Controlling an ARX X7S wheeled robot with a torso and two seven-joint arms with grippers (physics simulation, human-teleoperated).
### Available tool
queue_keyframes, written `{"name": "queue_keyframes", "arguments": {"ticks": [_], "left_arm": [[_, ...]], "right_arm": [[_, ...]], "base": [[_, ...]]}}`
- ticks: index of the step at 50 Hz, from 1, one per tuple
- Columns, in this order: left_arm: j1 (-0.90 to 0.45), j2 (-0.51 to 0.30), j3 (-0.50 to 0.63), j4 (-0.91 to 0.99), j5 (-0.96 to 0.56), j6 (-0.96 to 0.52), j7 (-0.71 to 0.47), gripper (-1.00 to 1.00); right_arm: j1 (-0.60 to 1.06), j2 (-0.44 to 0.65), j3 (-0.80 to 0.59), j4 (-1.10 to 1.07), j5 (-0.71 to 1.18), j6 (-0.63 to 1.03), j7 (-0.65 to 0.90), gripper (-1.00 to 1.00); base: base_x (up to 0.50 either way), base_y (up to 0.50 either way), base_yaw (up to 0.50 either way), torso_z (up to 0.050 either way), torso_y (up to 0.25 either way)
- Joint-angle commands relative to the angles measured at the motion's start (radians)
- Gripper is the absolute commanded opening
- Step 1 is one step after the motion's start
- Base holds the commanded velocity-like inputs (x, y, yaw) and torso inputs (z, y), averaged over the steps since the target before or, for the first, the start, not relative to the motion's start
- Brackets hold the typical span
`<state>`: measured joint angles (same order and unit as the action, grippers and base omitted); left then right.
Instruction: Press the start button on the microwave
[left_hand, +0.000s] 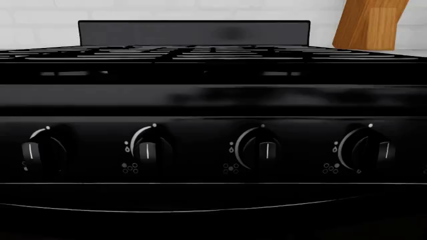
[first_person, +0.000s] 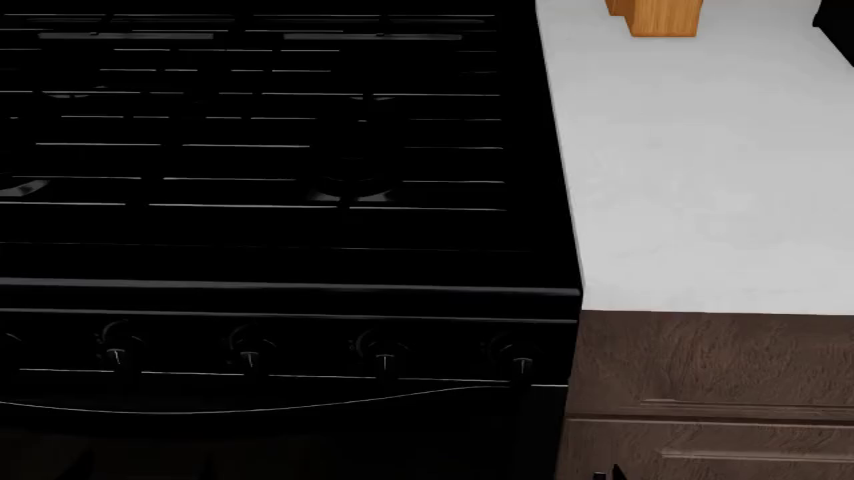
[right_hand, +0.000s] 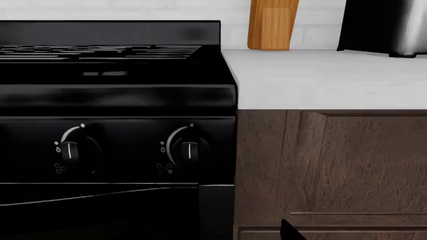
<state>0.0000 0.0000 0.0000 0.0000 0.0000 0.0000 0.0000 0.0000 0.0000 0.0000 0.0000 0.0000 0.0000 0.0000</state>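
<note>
A black and silver appliance that looks like the microwave (right_hand: 383, 27) stands on the white counter at the far right of the right wrist view; only its lower left part shows. Its dark edge also shows in the head view (first_person: 838, 28) at the top right corner. No start button is visible in any view. One dark fingertip (right_hand: 291, 232) of my right gripper shows low in front of the brown cabinet, far below the microwave; its jaws are hidden. My left gripper shows only faintly at the bottom left of the head view; its camera faces the stove front.
A black gas stove (first_person: 267, 150) with a row of knobs (left_hand: 147, 150) fills the left. The white counter (first_person: 694, 180) lies to its right over brown cabinet doors (right_hand: 333, 165). A wooden knife block (first_person: 663, 16) stands at the counter's back against the white tiled wall.
</note>
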Motion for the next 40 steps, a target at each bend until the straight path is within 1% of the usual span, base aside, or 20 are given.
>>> {"name": "queue_keyframes", "arguments": {"ticks": [1,2,8,15,24,27,31,40], "left_arm": [[-0.005,-0.044,0.052,-0.010,-0.045,0.007,-0.051,1.00],[-0.003,-0.048,0.053,-0.002,-0.048,-0.020,-0.055,1.00],[0.002,-0.056,0.070,-0.030,-0.035,0.001,-0.083,1.00],[0.006,-0.068,0.086,-0.015,-0.036,-0.004,-0.097,1.00],[0.006,-0.078,0.111,-0.016,-0.002,-0.005,-0.139,1.00],[0.010,-0.081,0.117,0.017,0.003,-0.026,-0.147,1.00],[0.001,-0.076,0.104,0.120,-0.011,-0.144,-0.172,1.00],[-0.012,-0.107,0.114,0.261,-0.032,-0.224,-0.160,1.00]], "right_arm": [[0.002,0.018,-0.022,0.003,0.018,-0.001,0.022,1.00],[-0.004,0.022,-0.026,0.004,0.024,-0.005,0.027,1.00],[-0.006,0.040,-0.043,0.015,0.026,-0.005,0.062,1.00],[0.000,0.055,-0.065,0.024,0.037,-0.007,0.072,1.00],[-0.005,0.068,-0.080,0.030,0.062,-0.017,0.079,1.00],[-0.001,0.075,-0.083,0.027,0.060,-0.023,0.085,1.00],[-0.002,0.080,-0.086,-0.006,0.067,-0.016,0.092,1.00],[0.002,0.109,-0.089,-0.189,0.080,0.043,0.105,1.00]], "base": [[0.00,0.00,0.00,0.000,0.000],[0.00,0.00,0.00,0.000,0.000],[0.00,0.00,0.00,0.000,0.000],[0.00,0.00,0.00,0.000,0.000],[0.00,0.00,0.00,0.000,0.000],[0.00,0.00,0.00,0.000,0.000],[0.00,0.00,0.00,0.000,0.000],[0.00,0.00,0.00,0.000,0.000]]}}
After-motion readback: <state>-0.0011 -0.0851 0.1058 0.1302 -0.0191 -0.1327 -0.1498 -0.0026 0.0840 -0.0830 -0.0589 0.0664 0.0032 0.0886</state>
